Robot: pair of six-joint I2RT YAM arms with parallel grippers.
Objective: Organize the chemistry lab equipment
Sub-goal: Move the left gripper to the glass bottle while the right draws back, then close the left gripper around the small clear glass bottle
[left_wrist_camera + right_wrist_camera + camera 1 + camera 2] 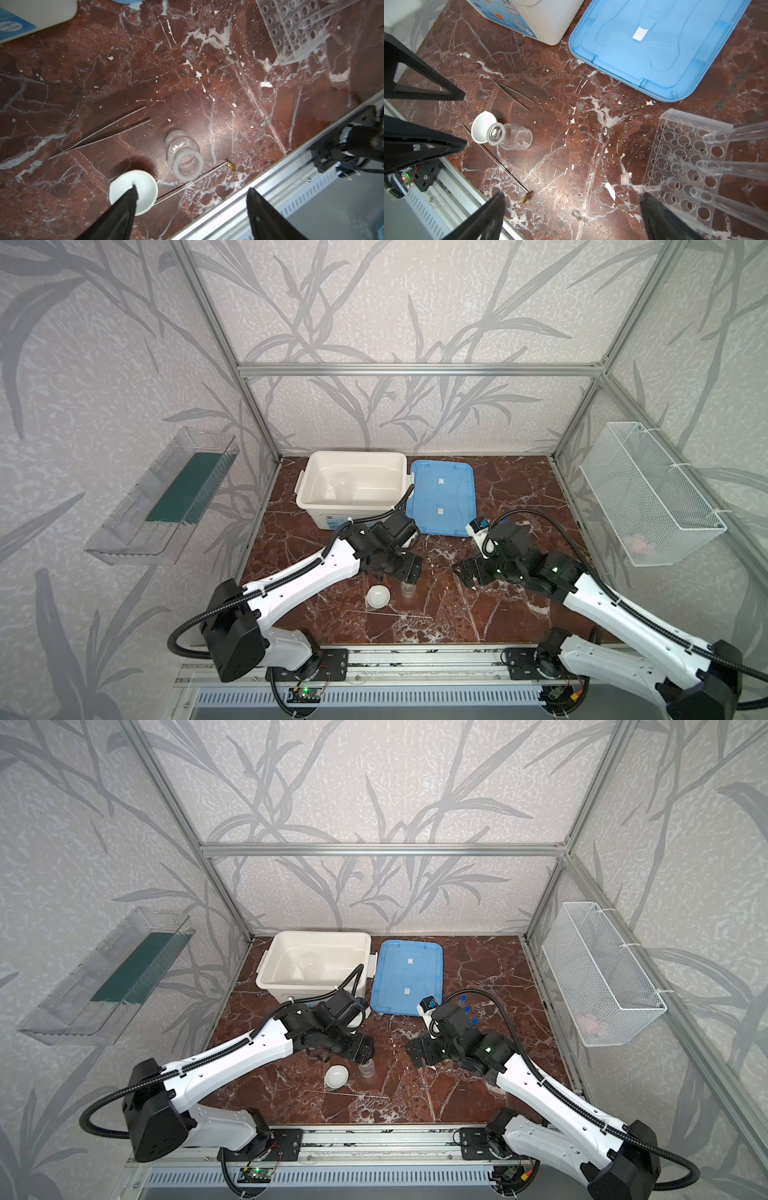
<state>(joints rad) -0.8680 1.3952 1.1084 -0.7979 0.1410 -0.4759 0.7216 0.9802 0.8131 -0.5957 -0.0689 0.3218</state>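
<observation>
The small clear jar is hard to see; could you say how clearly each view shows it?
In both top views the small clear jar is faint and tiny; in the left wrist view the jar is sharp but shadowed; in the right wrist view the jar is crisp, well lit.

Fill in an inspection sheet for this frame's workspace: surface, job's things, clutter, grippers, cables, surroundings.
surface: red-brown marble tabletop, with white veins and chips.
job's things: small clear glass jar upright beside small white round dish; thin metal tweezers and long thin spoon-tipped rod lying flat nearby; three blue-capped clear tubes standing in clear holed rack; clear beaker inside the bin.
clutter: open white plastic bin, light-blue plastic lid flat beside it.
grippers: left gripper jaws apart above jar and dish, empty; right gripper jaws apart, empty.
cables: black ribbed cables along both arms, no snag seen.
surroundings: clear wall tray, white wire basket, aluminium frame.
</observation>
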